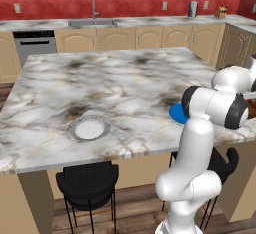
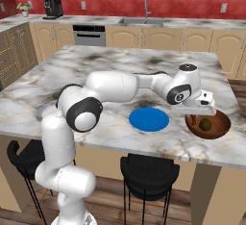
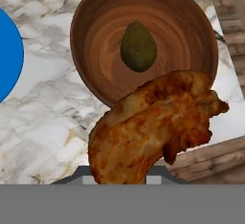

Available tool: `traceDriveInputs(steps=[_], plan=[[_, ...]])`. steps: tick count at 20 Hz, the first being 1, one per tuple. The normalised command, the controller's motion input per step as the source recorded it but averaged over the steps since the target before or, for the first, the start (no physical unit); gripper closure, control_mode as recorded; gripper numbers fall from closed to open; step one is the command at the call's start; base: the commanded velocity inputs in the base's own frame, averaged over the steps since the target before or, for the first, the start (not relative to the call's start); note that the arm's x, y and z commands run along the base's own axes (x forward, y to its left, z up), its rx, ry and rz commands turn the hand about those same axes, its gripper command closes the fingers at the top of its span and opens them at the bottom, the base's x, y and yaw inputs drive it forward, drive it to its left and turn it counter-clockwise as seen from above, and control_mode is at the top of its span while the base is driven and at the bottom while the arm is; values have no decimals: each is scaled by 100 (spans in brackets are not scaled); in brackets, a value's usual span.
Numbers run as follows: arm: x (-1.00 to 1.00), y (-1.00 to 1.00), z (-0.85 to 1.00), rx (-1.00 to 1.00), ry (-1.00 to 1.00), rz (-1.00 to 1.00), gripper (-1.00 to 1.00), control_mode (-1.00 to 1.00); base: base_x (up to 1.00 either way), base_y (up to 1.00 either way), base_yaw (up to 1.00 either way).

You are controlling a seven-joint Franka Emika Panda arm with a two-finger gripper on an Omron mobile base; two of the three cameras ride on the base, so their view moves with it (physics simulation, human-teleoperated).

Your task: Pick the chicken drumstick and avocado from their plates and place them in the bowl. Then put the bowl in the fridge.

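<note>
Jaws nearly closed, clamped on chicken drumstick (image 3: 153, 127) | above bowl (image 3: 95, 31), avocado (image 3: 138, 46) inside | probably light, stiff, greasy-slick; thick end safest hold

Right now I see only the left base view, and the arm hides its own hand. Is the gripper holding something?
Observer: Yes. The gripper is shut on the chicken drumstick.
Operator: I cannot find the bowl. Where is it?
Observer: The wooden bowl stands beside the blue plate, on the robot's right of it, apart from it. The hand hangs over the bowl.
Operator: Is the avocado inside the bowl?
Observer: Yes, the avocado lies in the middle of the bowl.
</note>
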Motion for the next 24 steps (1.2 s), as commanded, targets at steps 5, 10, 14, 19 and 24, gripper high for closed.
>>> traceDriveInputs(steps=[5, 10, 14, 19, 24], plan=[[33, -21, -16, 0, 0, 10, 100, -100, 0, 0, 0], [39, -22, -8, 0, 1, 15, 100, -100, 0, 0, 0], [29, -21, -13, 0, 4, 21, 100, -100, 0, 0, 0], [6, -11, -26, 0, 2, 21, 100, -100, 0, 0, 0], [3, -4, -29, 0, 0, 14, 100, -100, 0, 0, 0]])
